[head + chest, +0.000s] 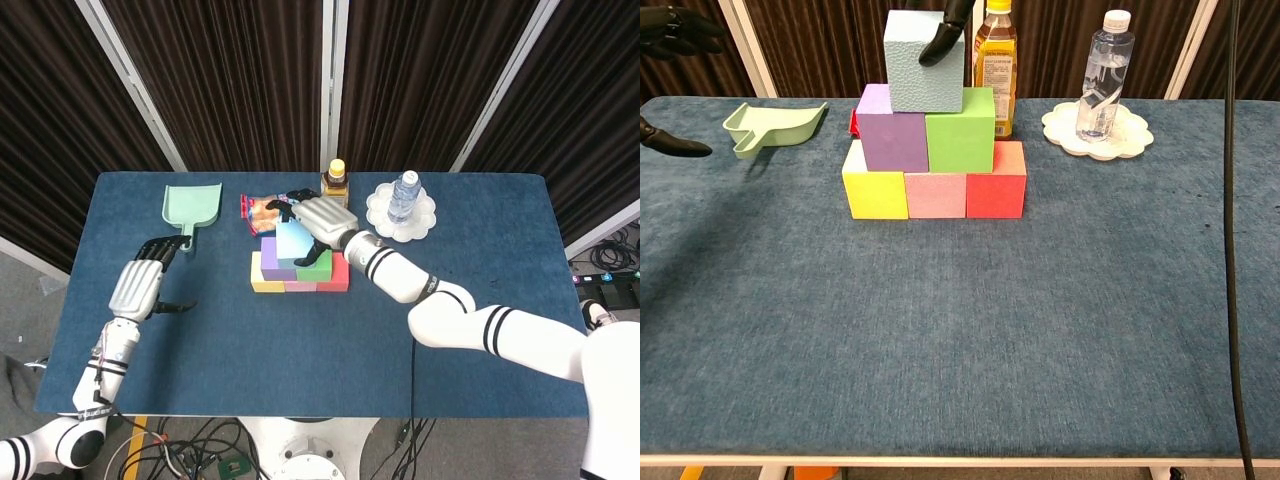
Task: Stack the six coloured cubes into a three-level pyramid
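Observation:
Yellow (875, 180), pink (935, 194) and red (995, 180) cubes form a row on the blue table (960, 330). A purple cube (892, 135) and a green cube (960, 130) stand on that row. My right hand (320, 215) holds a light blue cube (923, 62) over the seam between them, its dark fingers (943, 35) on the cube's front face. I cannot tell whether the blue cube rests on them or hovers just above. My left hand (140, 282) stays open and empty over the table's left side, near the dustpan.
A green dustpan (775, 124) lies at the back left. Just behind the stack are a snack packet (262, 208) and a yellow-capped bottle (995, 65). A water bottle (1102, 75) stands on a white plate (1130, 135) at the back right.

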Motion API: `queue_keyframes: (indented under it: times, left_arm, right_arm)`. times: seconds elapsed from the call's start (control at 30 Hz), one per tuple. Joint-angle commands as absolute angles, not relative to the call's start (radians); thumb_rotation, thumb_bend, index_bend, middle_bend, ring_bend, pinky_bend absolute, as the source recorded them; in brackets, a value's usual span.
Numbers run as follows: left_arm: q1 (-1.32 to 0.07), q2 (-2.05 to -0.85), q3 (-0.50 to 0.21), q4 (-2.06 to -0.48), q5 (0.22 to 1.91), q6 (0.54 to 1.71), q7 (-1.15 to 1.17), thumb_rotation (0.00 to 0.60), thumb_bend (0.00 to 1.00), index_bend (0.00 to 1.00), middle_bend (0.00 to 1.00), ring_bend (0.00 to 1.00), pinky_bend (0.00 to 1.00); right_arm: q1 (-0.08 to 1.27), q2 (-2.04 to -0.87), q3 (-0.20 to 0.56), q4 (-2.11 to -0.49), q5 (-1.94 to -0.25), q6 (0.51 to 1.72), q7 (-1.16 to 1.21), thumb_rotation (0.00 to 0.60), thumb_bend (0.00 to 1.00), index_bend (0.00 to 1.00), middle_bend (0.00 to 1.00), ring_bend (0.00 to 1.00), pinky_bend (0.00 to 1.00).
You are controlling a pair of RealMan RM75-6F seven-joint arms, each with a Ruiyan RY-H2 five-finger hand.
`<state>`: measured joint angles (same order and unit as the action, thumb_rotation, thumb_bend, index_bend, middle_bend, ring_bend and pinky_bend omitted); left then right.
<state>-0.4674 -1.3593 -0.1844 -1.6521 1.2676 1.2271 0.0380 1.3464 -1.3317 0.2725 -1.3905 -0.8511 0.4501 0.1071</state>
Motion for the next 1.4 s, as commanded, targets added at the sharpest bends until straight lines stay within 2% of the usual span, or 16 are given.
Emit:
queue_keyframes:
  times: [0.03, 0.2, 0.37, 0.43, 0.53, 0.77, 0.93, 1.07, 1.13, 1.27, 1.4]
  left_arm:
    - [-0.466, -1.359, -0.184, -1.652, 1.268, 1.226, 0.034, 0.6, 0.02, 0.13, 0.11, 0.1, 0.11]
    - [-0.464, -1.361, -0.185, -1.647, 1.269, 1.226, 0.029, 0.6, 0.02, 0.13, 0.11, 0.1, 0.11]
    - [-0.463, -1.364, -0.188, -1.643, 1.271, 1.23, 0.027, 0.6, 0.02, 0.13, 0.11, 0.1, 0.11]
    - [-0.463, -1.365, -0.188, -1.641, 1.273, 1.23, 0.026, 0.6, 0.02, 0.13, 0.11, 0.1, 0.11]
    - [-0.464, -1.365, -0.189, -1.64, 1.275, 1.231, 0.027, 0.6, 0.02, 0.13, 0.11, 0.1, 0.11]
    - [-0.464, -1.36, -0.188, -1.634, 1.276, 1.226, 0.03, 0.6, 0.02, 0.12, 0.11, 0.1, 0.11]
    - [-0.45, -1.341, -0.19, -1.618, 1.27, 1.238, 0.024, 0.6, 0.02, 0.12, 0.11, 0.1, 0.1]
    - [-0.423, -1.322, -0.19, -1.586, 1.269, 1.27, 0.004, 0.6, 0.02, 0.12, 0.11, 0.1, 0.1]
    - [-0.402, -1.311, -0.188, -1.557, 1.271, 1.295, -0.011, 0.6, 0.01, 0.12, 0.11, 0.1, 0.1]
    - [-0.354, -1.293, -0.174, -1.494, 1.275, 1.347, -0.027, 0.6, 0.0, 0.13, 0.11, 0.1, 0.1]
    - [-0.291, -1.278, -0.155, -1.461, 1.284, 1.41, -0.066, 0.6, 0.0, 0.13, 0.12, 0.1, 0.1]
  right_arm:
    - [1.351, -1.333, 0.267, -1.389, -0.841, 0.45, 0.099, 0.6, 0.16, 0.12, 0.41, 0.02, 0.0]
    - [1.356, -1.335, 0.259, -1.388, -0.823, 0.451, 0.086, 0.6, 0.15, 0.08, 0.39, 0.01, 0.0]
    - [1.354, -1.334, 0.257, -1.394, -0.819, 0.456, 0.081, 0.6, 0.12, 0.0, 0.27, 0.0, 0.0]
    - [1.351, -1.334, 0.257, -1.395, -0.821, 0.46, 0.08, 0.6, 0.11, 0.0, 0.21, 0.0, 0.0]
    - [1.346, -1.332, 0.258, -1.4, -0.822, 0.464, 0.08, 0.6, 0.11, 0.0, 0.16, 0.0, 0.0]
    - [1.326, -1.306, 0.269, -1.435, -0.829, 0.49, 0.083, 0.6, 0.11, 0.0, 0.11, 0.0, 0.0]
    - [1.256, -1.23, 0.297, -1.537, -0.868, 0.561, 0.116, 0.6, 0.11, 0.0, 0.09, 0.0, 0.0]
    - [1.132, -1.135, 0.297, -1.659, -0.956, 0.674, 0.16, 0.6, 0.1, 0.0, 0.11, 0.0, 0.0]
    - [1.037, -1.083, 0.279, -1.727, -1.028, 0.77, 0.184, 0.6, 0.1, 0.0, 0.13, 0.0, 0.0]
    - [0.835, -1.027, 0.198, -1.791, -1.181, 1.02, 0.172, 0.6, 0.12, 0.0, 0.16, 0.0, 0.0]
    - [0.633, -1.025, 0.1, -1.767, -1.323, 1.26, 0.196, 0.6, 0.13, 0.0, 0.16, 0.0, 0.0]
